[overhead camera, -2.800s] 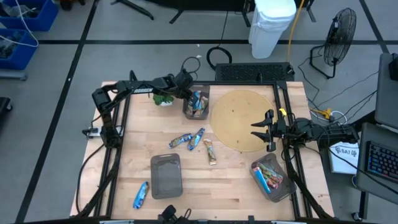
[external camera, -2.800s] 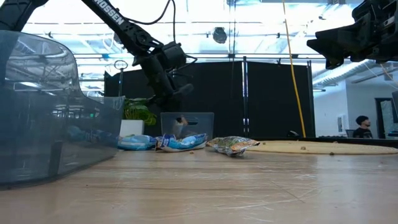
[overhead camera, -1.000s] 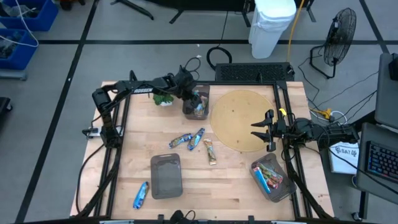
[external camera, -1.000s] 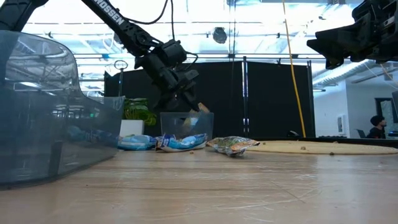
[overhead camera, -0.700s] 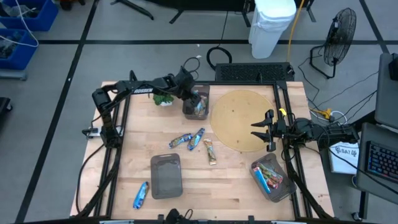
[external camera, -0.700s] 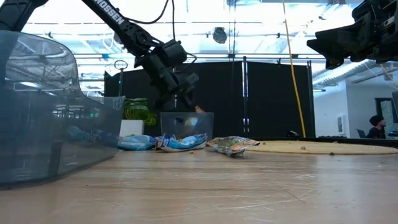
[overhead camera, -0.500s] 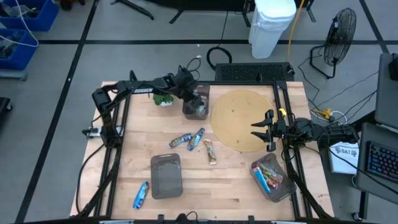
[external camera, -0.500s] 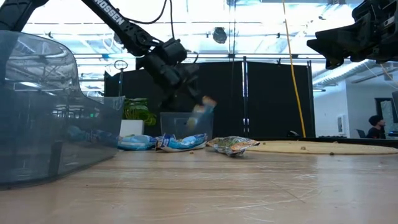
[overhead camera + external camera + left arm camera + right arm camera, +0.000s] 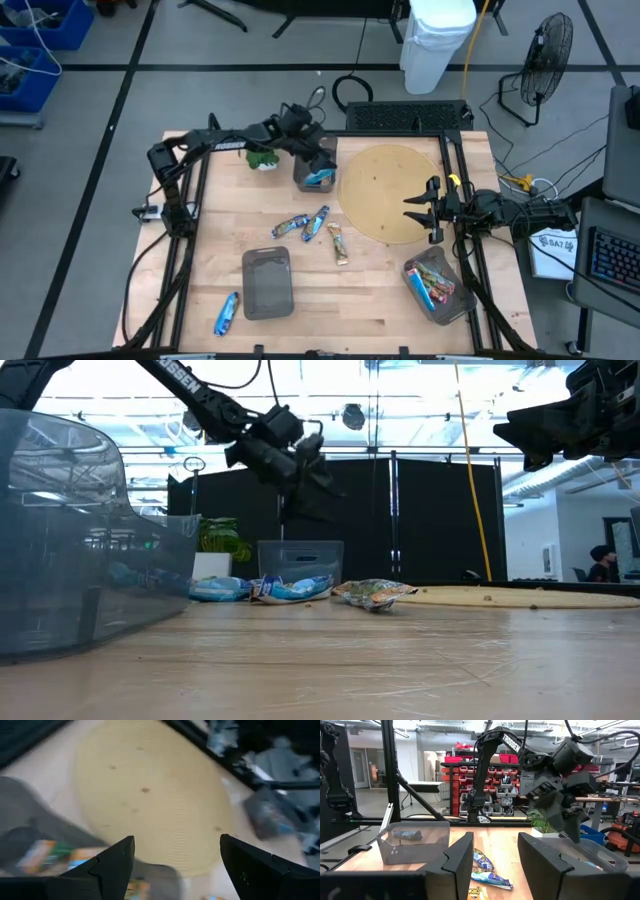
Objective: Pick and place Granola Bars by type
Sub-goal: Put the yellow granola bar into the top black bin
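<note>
From above, the left claw (image 9: 318,150) hangs over the far bin (image 9: 316,178), which has bars inside, at least one of them blue; the claw is there because this bin collects one type, and its fingers stand wide with nothing between them. The right claw (image 9: 412,211) waits over the near-right edge of the round mat (image 9: 385,190), partly open and empty, close to the right bin (image 9: 447,307) with mixed bars, so that it can serve that side. Loose bars (image 9: 312,225) lie in the middle of the worktop (image 9: 215,250), between the bins, and one blue bar (image 9: 227,314) lies alone near the left corner beside an empty-looking bin (image 9: 266,283); I judge these are not yet sorted. In the low view the left claw (image 9: 322,470) is high above the far bin (image 9: 300,560), well clear of its rim, and the bars (image 9: 290,589) rest flat on the wood. The left wrist view shows two spread fingers (image 9: 112,865) over the mat (image 9: 150,800) with nothing held. The right wrist view shows its own fingers (image 9: 457,860) apart, empty, looking toward bars (image 9: 487,870) on the worktop.
</note>
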